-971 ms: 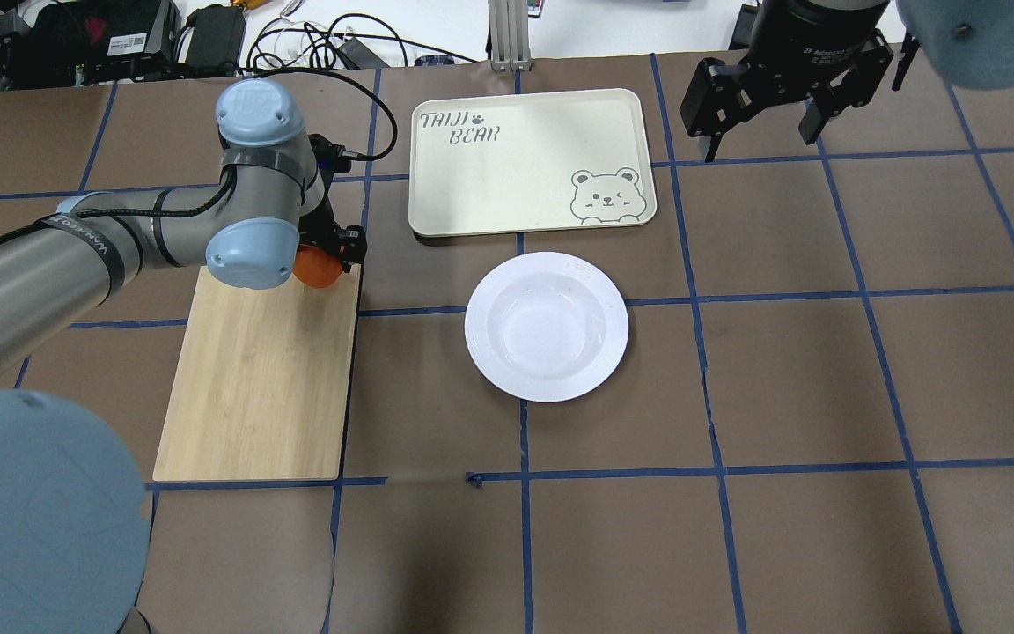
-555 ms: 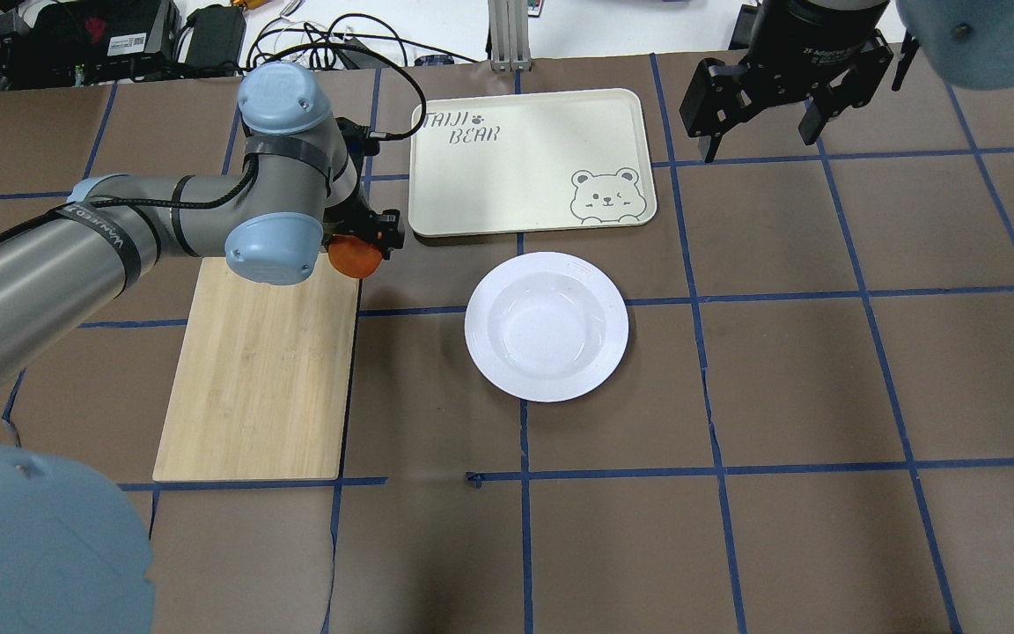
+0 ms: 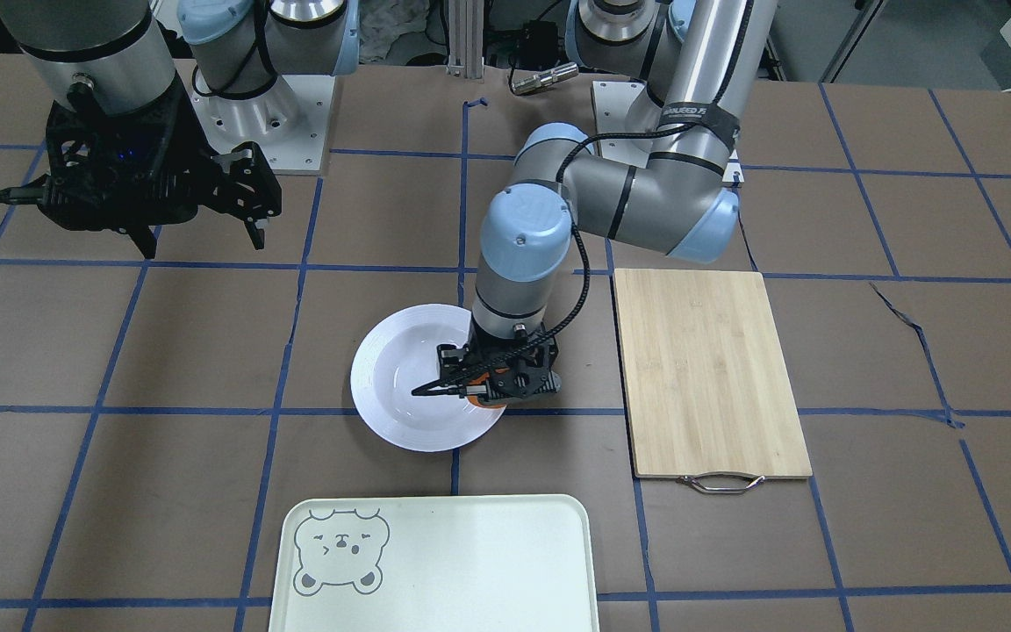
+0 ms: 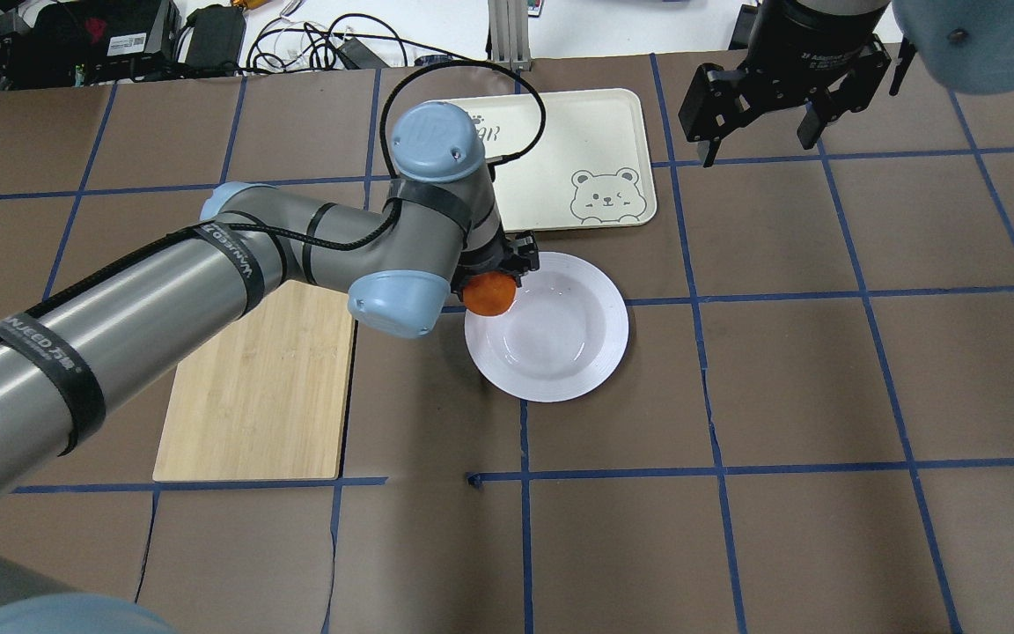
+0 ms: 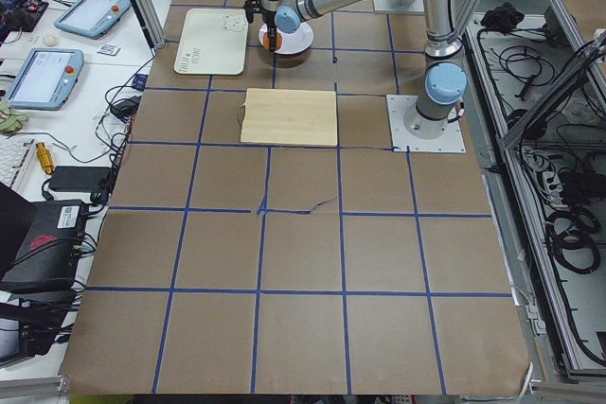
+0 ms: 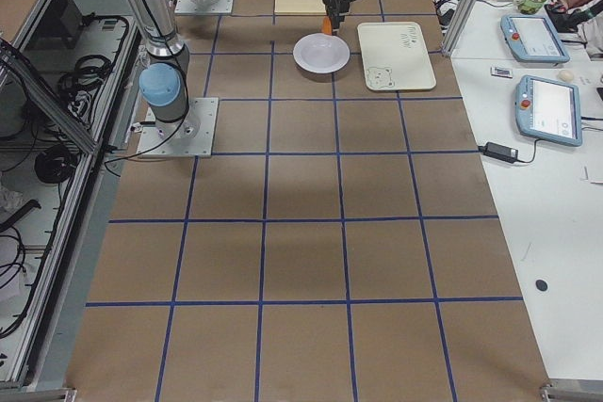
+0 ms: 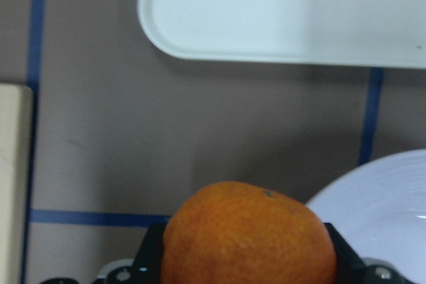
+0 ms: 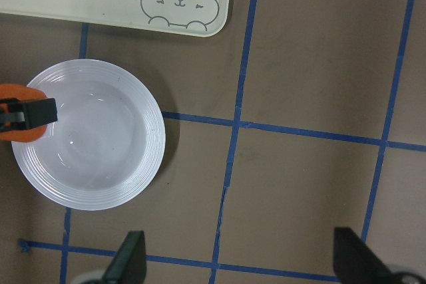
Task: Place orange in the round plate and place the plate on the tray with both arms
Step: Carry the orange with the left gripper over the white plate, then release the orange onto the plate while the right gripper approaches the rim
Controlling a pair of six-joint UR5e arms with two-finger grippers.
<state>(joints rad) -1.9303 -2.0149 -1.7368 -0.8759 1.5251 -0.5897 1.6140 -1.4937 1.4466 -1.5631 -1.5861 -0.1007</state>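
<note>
Table [image 4: 824, 370] – covered in brown paper and divided into squares by blue tape; a bench with cables and electronic boxes is seen beyond its far edge. The tray [image 4: 560, 132] is laid flat near that edge, bear drawing toward the round plate [image 4: 595, 352], which is set just beside it with a narrow strip of paper between them. The orange [image 4: 488, 295] is clamped between the jaws of the left gripper [image 3: 492, 384] and held over the plate's rim on the side facing the cutting board [image 4: 260, 396]; contact with the rim cannot be judged. The right gripper [image 4: 760, 145] – jaws spread, nothing between them – is held high over the bare table, well apart from the tray and the plate.
</note>
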